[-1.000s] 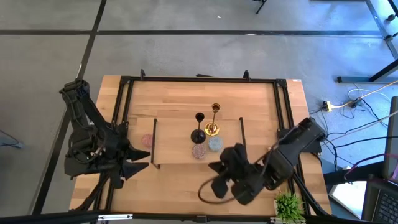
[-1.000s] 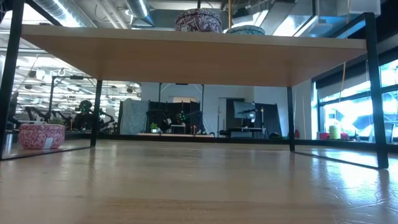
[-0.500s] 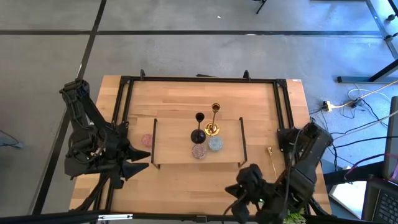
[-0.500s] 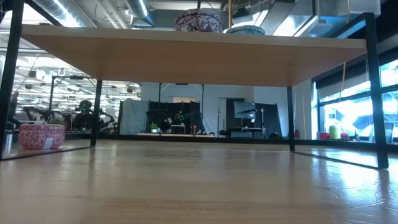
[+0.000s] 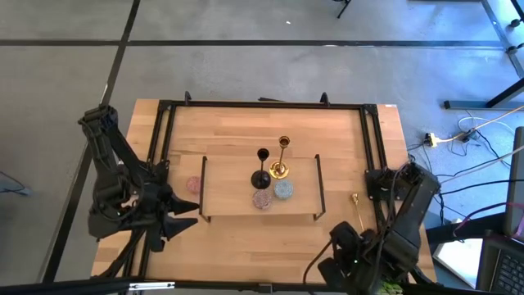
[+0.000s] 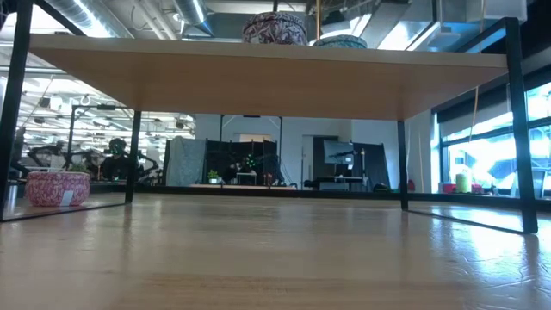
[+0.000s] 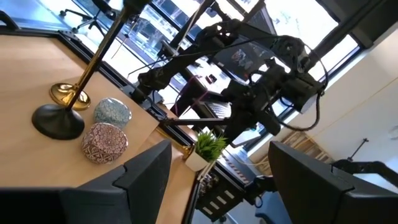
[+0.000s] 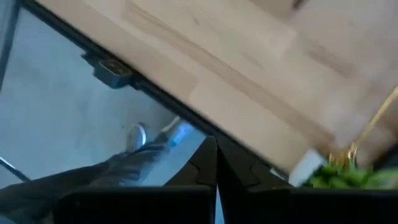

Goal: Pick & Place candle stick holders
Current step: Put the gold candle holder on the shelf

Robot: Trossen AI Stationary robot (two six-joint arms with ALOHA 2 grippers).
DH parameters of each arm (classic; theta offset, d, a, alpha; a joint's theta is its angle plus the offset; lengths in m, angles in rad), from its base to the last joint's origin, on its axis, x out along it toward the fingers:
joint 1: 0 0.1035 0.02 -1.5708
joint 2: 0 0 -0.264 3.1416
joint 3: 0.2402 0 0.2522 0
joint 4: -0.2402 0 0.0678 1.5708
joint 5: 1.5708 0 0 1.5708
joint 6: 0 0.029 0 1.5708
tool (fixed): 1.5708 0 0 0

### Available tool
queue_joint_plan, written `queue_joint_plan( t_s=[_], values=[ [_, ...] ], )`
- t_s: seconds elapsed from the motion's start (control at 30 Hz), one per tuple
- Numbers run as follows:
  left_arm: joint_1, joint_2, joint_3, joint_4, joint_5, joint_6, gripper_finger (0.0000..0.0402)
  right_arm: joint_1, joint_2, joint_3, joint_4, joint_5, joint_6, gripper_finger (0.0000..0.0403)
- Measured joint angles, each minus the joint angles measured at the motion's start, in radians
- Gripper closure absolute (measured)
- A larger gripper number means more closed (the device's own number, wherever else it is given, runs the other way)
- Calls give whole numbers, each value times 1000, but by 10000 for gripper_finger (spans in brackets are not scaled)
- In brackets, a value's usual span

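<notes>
Since a second ago our right gripper [image 5: 348, 264] has swung back to the table's near edge, fingers pressed together — leaving a gold candle snuffer [image 5: 358, 209] lying lengthwise beside it, nearer than our spread-jawed left gripper [image 5: 182, 215].

Bench [image 5: 237, 131]: pale planked wood, smooth, satin. Gold holder [image 5: 281, 160]: polished shiny metal. Black holder [image 5: 260, 174]: glossy dark finish. Squat rounds [image 7: 104, 143]: ornamental pattern. Board rails [image 5: 202, 188]: matt black metal.
</notes>
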Motion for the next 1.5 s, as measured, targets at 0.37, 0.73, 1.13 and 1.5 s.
queue_joint_plan(
  t_s=[0.37, 0.73, 1.13, 1.5],
  values=[
    [0, 41, 0, -7, 0, -26, 137, -58, -4, -114, 3, -239, 74, 342],
    [0, 50, 0, -10, 5, -29, 137, -43, -3, -320, 3, -400, 109, 276],
    [0, 50, 0, -12, 22, -51, 137, -32, -3, -522, 3, -413, 118, 270],
    [0, 50, 0, -13, 21, -55, 137, -34, -3, -648, 34, -418, 117, 269]
  ],
)
